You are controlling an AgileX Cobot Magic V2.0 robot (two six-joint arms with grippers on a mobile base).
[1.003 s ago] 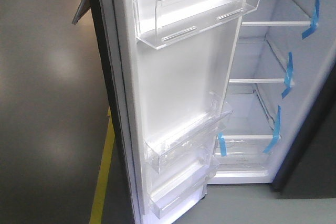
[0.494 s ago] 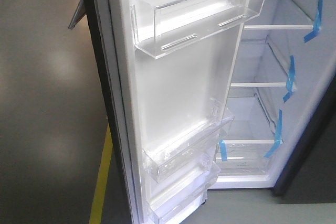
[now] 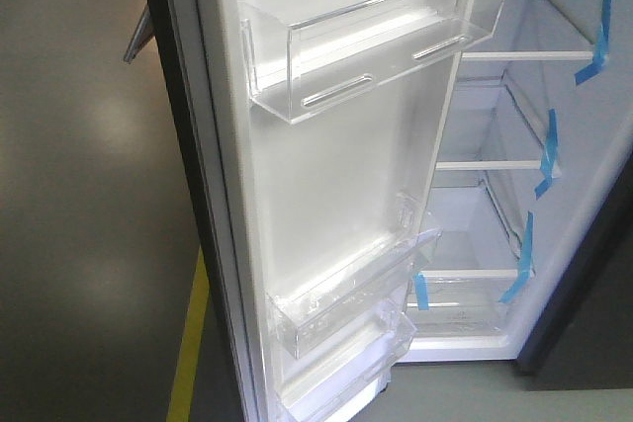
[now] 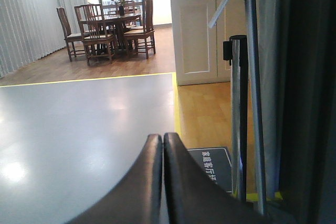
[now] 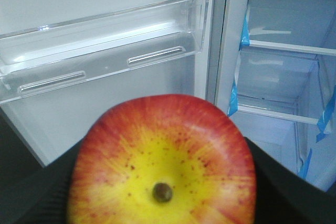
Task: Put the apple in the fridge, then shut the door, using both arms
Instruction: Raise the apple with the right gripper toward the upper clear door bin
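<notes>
The apple (image 5: 163,150), red with a yellow centre, fills the bottom of the right wrist view. My right gripper (image 5: 164,198) is shut on it, with black fingers (image 5: 286,187) on both sides. The door (image 3: 336,165) stands open, white liner toward me, with a clear upper bin (image 3: 376,42) and a lower bin (image 3: 346,303). The upper bin (image 5: 105,51) is just ahead of the apple. The fridge (image 3: 495,195) is open at the right, its shelves (image 5: 283,48) marked with blue tape (image 3: 546,150). My left gripper (image 4: 163,139) is shut and empty, facing the grey floor.
A yellow floor line (image 3: 188,343) runs left of the door. In the left wrist view, a metal stand (image 4: 251,77) and a dark floor sign (image 4: 212,166) sit close by at the right, beside a dark upright surface (image 4: 310,103). A dining table with chairs (image 4: 110,24) is far off.
In the front view the door has shifted slightly left and the shelves slightly down and right, and both look a little larger. Both arms stay out of that view.
</notes>
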